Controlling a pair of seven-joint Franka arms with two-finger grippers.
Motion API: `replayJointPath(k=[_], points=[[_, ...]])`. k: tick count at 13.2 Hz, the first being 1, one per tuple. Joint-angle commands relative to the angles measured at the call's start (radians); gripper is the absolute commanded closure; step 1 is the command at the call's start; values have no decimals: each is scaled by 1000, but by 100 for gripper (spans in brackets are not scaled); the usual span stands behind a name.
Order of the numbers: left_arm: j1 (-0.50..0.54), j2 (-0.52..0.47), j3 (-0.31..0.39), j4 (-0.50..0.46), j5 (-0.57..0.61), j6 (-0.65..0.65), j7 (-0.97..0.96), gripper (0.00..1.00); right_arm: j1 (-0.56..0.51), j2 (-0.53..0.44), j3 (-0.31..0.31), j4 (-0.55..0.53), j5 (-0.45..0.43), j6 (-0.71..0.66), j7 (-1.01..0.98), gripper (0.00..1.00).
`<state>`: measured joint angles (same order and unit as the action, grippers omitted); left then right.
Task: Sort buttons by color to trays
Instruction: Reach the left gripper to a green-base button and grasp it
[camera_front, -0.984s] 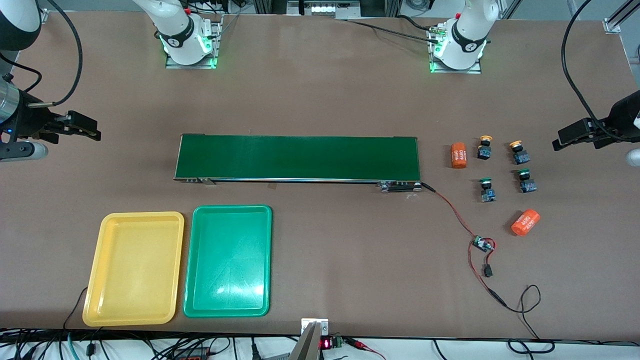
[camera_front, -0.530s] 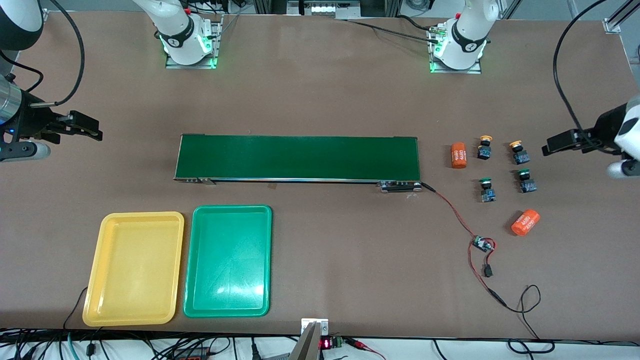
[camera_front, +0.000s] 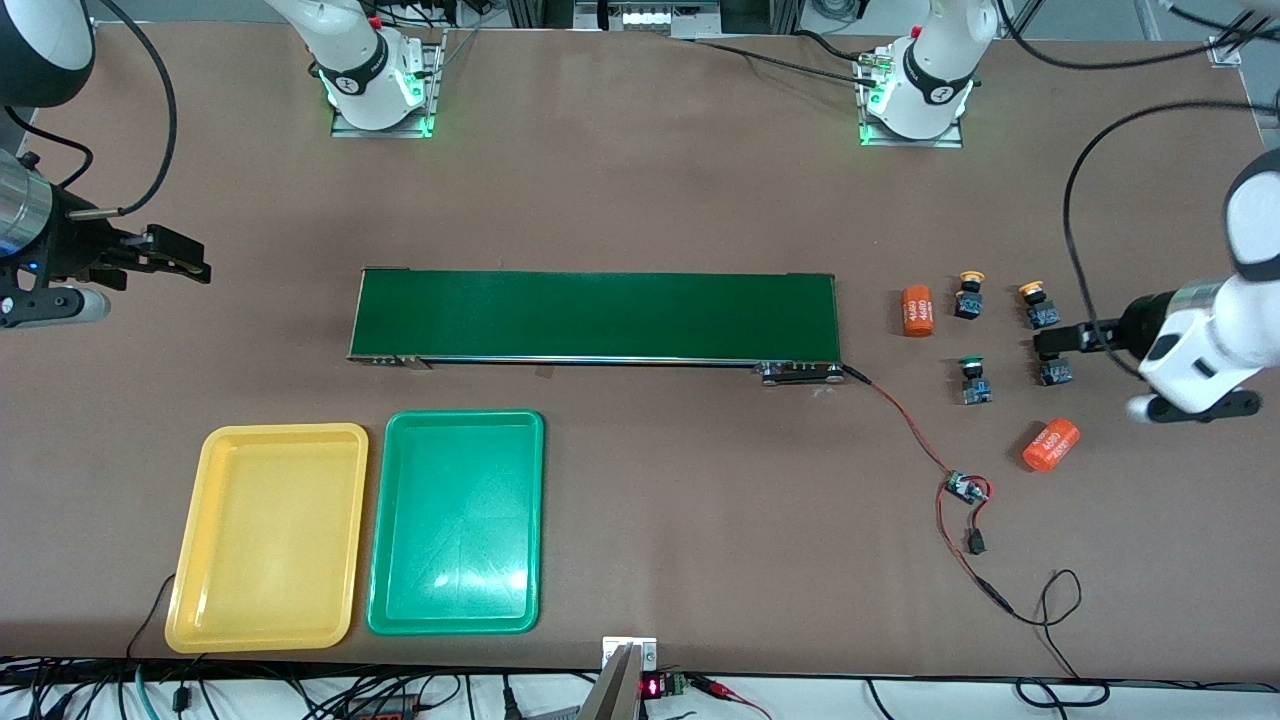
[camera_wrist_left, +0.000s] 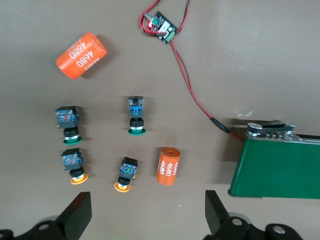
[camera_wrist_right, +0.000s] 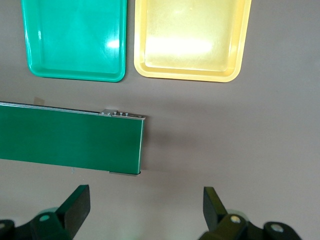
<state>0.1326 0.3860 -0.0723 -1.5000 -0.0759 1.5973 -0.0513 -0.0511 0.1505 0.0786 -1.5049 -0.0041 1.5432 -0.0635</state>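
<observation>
Left gripper (camera_front: 1050, 342) has advanced over the buttons (camera_front: 1044, 314).

- A dark-green conveyor belt (camera_front: 596, 315) lay across the middle of the brown table (camera_front: 650, 200).
- Two orange cylinders (camera_front: 916, 310) (camera_front: 1050, 445) printed "4680" lay on their sides.
- A small circuit board (camera_front: 964, 488) sat on red wires (camera_front: 905, 425) running from the belt's end.

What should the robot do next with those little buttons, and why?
Probably lower the open left hand onto the green-capped black push button under it and pinch. All four buttons still sit on the table, and the shallow green plastic tray holds nothing.
</observation>
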Motion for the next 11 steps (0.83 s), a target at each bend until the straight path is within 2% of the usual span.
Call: replayJointPath(k=[1,5,8,11], points=[[-1,118,-3,17,19,81,-7,0,-1,9,1,20,-19,-8,-6,0],[9,177,-4,-61,18,170,-18,0,-4,24,0,18,-7,-12,-4,0],[13,177,-3,-187,18,317,-18,0,1,26,0,17,-5,-17,-4,0],[22,186,-3,-272,19,446,-7,0,-3,26,0,15,-5,-14,-7,0]])
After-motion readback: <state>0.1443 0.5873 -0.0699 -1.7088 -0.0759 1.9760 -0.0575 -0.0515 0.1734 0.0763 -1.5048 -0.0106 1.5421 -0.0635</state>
